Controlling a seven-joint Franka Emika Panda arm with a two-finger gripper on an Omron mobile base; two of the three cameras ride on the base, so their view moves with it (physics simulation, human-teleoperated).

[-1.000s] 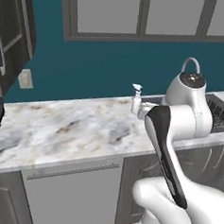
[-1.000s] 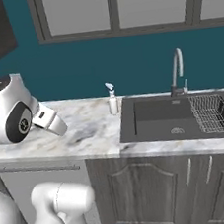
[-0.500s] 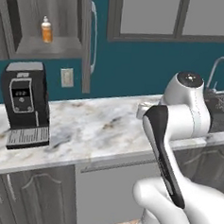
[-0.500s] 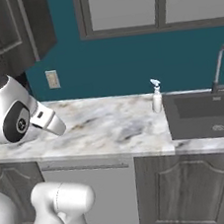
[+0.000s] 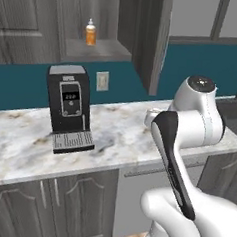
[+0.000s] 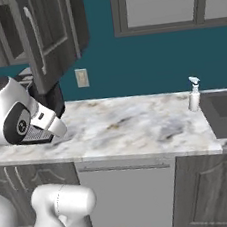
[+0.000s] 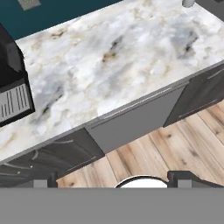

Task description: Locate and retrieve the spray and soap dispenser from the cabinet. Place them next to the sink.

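Soap dispenser upright inside open cabinet nook, spray on counter, tool jaws spread, empty.

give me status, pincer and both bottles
Pincer open, empty, over the floor in front of the counter. Soap dispenser on the open cabinet shelf, above the coffee machine. Spray on the counter beside the sink.
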